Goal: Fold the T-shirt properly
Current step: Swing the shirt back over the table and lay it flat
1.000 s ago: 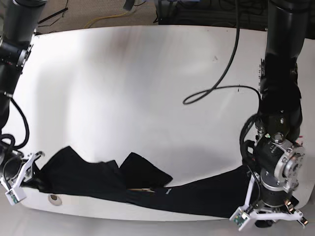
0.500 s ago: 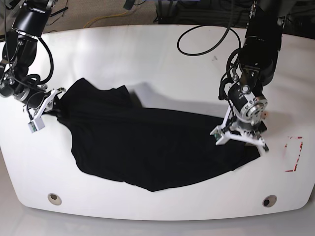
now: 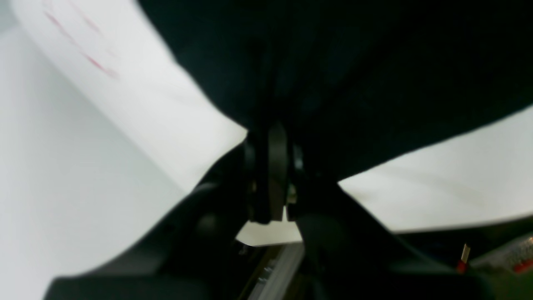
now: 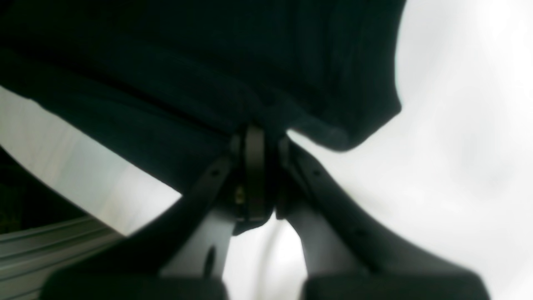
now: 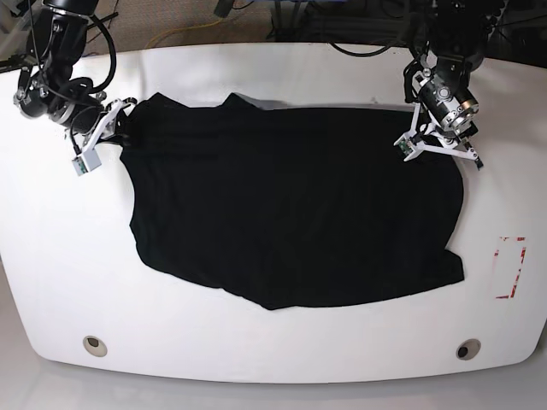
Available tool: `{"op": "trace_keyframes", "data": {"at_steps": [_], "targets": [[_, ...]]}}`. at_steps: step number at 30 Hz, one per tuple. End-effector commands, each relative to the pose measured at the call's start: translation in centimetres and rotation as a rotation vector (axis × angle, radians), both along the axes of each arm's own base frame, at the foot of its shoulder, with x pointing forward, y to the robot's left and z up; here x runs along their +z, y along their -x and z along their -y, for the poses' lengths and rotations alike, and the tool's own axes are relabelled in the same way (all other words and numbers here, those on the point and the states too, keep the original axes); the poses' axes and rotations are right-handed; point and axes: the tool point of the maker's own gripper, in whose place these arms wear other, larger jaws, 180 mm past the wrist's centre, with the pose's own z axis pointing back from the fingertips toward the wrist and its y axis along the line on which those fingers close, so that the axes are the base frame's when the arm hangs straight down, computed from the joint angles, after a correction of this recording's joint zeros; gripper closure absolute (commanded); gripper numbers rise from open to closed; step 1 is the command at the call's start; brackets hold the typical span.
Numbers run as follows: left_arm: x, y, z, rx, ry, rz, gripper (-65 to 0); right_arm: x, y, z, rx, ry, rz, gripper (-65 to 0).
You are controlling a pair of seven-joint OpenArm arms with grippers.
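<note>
On white table [image 5: 256, 68]: black T-shirt [image 5: 291, 205] spread, no readable print.

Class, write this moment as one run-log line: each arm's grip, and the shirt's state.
left gripper: shut on T-shirt | right gripper: shut on T-shirt | T-shirt: spread across table, unfolded

White table [image 5: 256, 359] with 2 round holes near its front edge, red marking [image 5: 510, 266] at right

- Base view looks steeply down from above on the whole bench [image 5: 273, 77].
- Each wrist view looks close along its hand; all share the T-shirt [image 5: 291, 213].
</note>
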Motion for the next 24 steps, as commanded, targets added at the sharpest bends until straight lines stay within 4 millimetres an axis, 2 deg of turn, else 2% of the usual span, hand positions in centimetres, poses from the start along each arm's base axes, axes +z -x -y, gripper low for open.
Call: {"op": "trace_keyframes", "data": {"at_steps": [1,4,9,11,17,19,22,24], "targets": [[0.2,1.6,-2.1,0.040,-0.060,-0.012,-0.4,1.3,-0.3,0.6,0.005,0.042,0.041,0.0],[-0.7,3.3,-2.7,0.058,-0.057,-0.049,-2.5,1.2,0.6,0.2,0.016,0.047,0.031,0.0],[-1.8,5.6,-2.7,0.060,-0.056,-0.108,-26.4,0.5,2.5,-0.4,0.027,0.046,-0.005,-1.0],[-1.6,5.8,-3.3,0.084,-0.054,-0.102,-32.5,0.1,3.1,-0.8,0.022,0.033,-0.020,-7.5],[-1.2,5.7,-4.6,0.194,0.003,-0.035,-35.0,-0.2,4.7,-2.1,0.028,0.013,-0.036,-37.1],[-1.0,5.6,-5.0,0.206,0.001,-0.027,-35.0,0.3,4.9,-1.9,0.008,0.020,-0.020,-40.3],[-0.5,5.5,-6.0,0.247,0.013,-0.003,-35.1,1.1,5.5,-1.6,-0.033,0.027,0.003,-40.1],[-0.7,5.3,-5.6,0.263,0.083,0.010,-35.1,1.5,5.7,-1.6,-0.042,0.031,0.013,-40.4]]}}
